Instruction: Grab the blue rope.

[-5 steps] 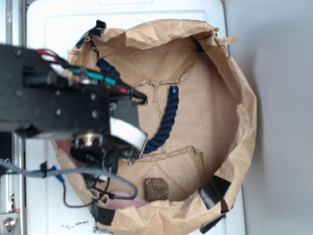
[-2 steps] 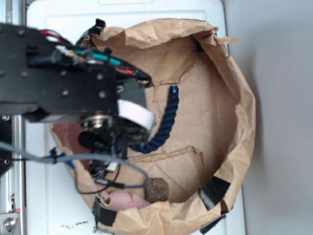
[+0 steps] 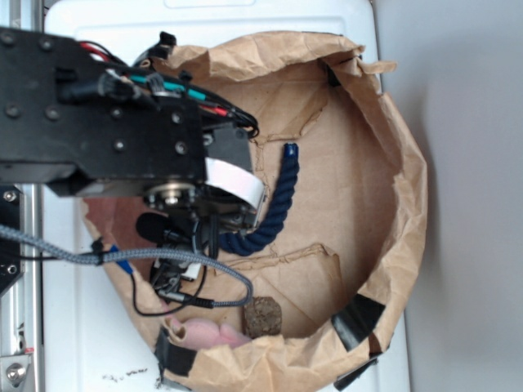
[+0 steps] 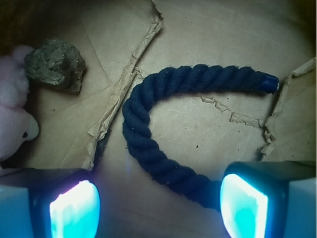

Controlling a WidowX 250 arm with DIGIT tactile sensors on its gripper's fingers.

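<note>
Navy twisted-strand rope [image 4: 148, 144] is lying in a curve on the torn brown paper floor [image 4: 198, 129] of a crumpled paper-walled bin [image 3: 409, 204], its brighter blue capped end [image 4: 270, 83] pointing away. The robot's gripper [image 4: 158, 206] is hovering above it, glowing pads [image 4: 74, 210] spread wide and holding nothing. A grey rock [image 4: 55, 64] and pink plush toy [image 4: 12, 119] are sitting nearby.

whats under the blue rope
Torn brown paper lining the bin lies under the blue rope, which curves in a U. The rope's near end runs behind one pad of the open jaws, hidden.
</note>
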